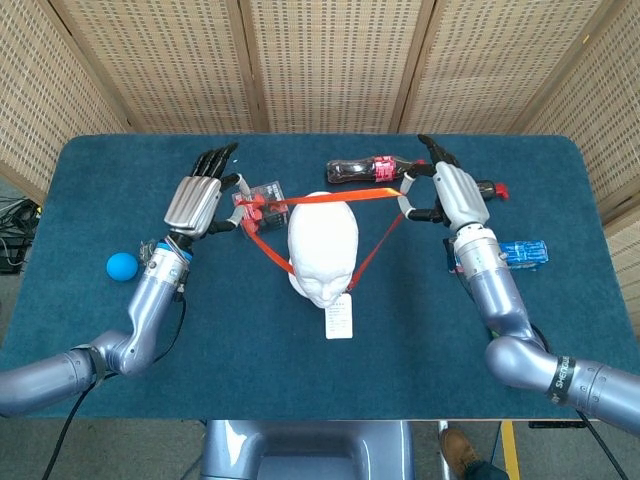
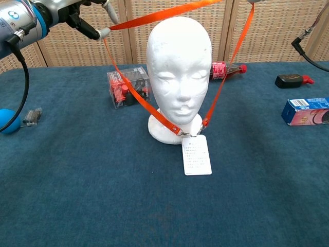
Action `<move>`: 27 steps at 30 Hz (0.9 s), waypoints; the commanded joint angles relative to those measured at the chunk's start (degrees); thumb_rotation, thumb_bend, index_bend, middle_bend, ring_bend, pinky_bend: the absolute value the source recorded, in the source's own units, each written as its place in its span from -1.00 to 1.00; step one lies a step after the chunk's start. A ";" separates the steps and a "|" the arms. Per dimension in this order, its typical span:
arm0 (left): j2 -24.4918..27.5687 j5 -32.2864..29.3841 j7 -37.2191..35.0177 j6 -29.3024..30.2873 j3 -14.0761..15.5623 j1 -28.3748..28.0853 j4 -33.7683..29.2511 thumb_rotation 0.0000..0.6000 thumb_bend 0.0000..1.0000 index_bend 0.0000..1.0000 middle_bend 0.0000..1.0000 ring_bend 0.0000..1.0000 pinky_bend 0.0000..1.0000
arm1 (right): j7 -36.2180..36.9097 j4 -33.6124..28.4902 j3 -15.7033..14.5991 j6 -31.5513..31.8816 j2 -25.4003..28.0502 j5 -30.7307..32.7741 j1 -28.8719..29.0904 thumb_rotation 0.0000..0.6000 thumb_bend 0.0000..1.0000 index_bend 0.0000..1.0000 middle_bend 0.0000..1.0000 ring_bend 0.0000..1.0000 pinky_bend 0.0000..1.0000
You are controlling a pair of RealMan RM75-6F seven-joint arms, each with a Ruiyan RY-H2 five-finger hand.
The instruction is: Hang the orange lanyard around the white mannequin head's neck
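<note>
The white mannequin head (image 1: 322, 247) (image 2: 178, 67) stands upright at the table's middle. The orange lanyard (image 1: 330, 198) (image 2: 134, 92) is stretched into a loop, its top strap running behind the crown and both sides slanting down past the face to a white badge card (image 1: 339, 318) (image 2: 197, 154) hanging at the neck's base. My left hand (image 1: 197, 201) (image 2: 77, 15) pinches the strap at the loop's left end. My right hand (image 1: 452, 193) holds the right end; the chest view cuts it off.
A clear box of red items (image 1: 260, 205) (image 2: 126, 85) sits left of the mannequin. A cola bottle (image 1: 372, 169), a black-and-red device (image 2: 291, 80) and a blue carton (image 2: 305, 111) lie back right. A blue ball (image 1: 121, 265) is far left.
</note>
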 commanded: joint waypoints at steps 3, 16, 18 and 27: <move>-0.92 -0.17 -2.46 -0.45 -0.41 -0.53 1.48 1.00 -0.48 -1.00 -1.00 -1.00 -1.00 | -1.19 4.56 -1.59 -0.73 -2.50 0.20 2.03 1.00 -0.49 -0.57 -1.00 -1.00 -1.00; 1.42 2.16 -4.60 1.69 -0.20 0.77 -0.89 0.93 -0.98 -1.00 -1.00 -1.00 -1.00 | -2.12 5.08 -3.33 4.39 -2.04 -4.56 -0.11 1.00 -0.74 -0.87 -1.00 -1.00 -1.00; 2.57 2.95 -4.54 2.73 0.15 1.60 -2.24 0.93 -0.98 -1.00 -1.00 -1.00 -1.00 | -1.96 3.81 -3.84 5.33 -0.93 -6.06 -1.31 1.00 -0.72 -0.87 -1.00 -1.00 -1.00; 17.67 7.70 0.31 9.14 8.79 13.17 -15.43 0.83 -0.98 -1.00 -1.00 -1.00 -1.00 | 1.18 -1.64 -10.73 15.31 5.71 -20.43 -13.36 1.00 -0.21 -0.87 -0.08 -0.21 -0.52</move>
